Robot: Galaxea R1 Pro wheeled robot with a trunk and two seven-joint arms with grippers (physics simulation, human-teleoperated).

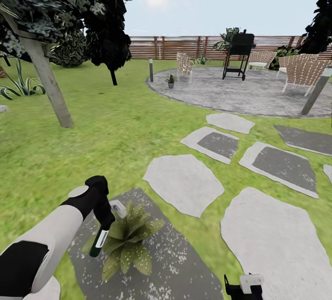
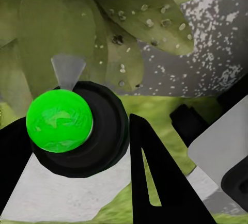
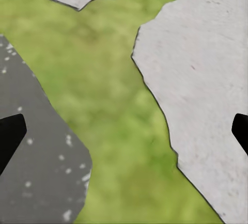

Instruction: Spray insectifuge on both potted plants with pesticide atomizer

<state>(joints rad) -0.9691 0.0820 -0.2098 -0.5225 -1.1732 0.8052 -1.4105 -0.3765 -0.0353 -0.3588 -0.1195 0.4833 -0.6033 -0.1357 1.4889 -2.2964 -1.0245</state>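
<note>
Clamping the pesticide atomizer (image 1: 99, 241), the left gripper (image 1: 105, 219) hangs just beside the potted plant (image 1: 127, 244).

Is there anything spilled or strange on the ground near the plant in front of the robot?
Yes: pale specks dot the potted plant and its dark stepping stone, beneath the pesticide atomizer in the left gripper. Likely spray droplets, not damage.

White left forearm (image 1: 53, 235), black wrist and hand (image 1: 102, 214).

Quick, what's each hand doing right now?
Left hand: closed on the spray bottle, over a potted plant.
Right hand: open, empty.
</note>
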